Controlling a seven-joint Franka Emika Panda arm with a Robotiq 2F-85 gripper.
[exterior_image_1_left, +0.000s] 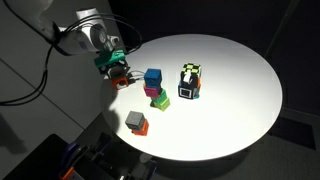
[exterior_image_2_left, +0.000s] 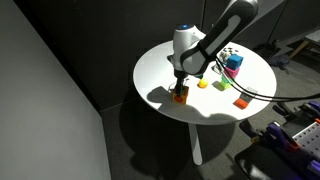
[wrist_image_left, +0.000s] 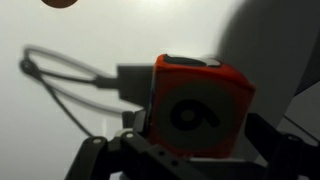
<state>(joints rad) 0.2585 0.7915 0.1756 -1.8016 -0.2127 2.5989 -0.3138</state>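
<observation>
My gripper (exterior_image_1_left: 118, 72) is open over an orange-red cube (exterior_image_1_left: 123, 79) near the edge of the round white table (exterior_image_1_left: 235, 110). In the wrist view the cube (wrist_image_left: 195, 105) shows a black "6" on a round pale face and sits between the two dark fingers (wrist_image_left: 196, 145). It also shows in an exterior view, where the gripper (exterior_image_2_left: 180, 89) is just above the cube (exterior_image_2_left: 181, 97). I cannot tell whether the cube rests on the table or is just above it.
A blue cube (exterior_image_1_left: 153, 77) sits on a magenta and green block (exterior_image_1_left: 158, 99) close to the gripper. A black, yellow and green cube (exterior_image_1_left: 189, 81) stands mid-table. A grey and orange block (exterior_image_1_left: 136, 122) lies near the front edge. Cables hang beside the arm.
</observation>
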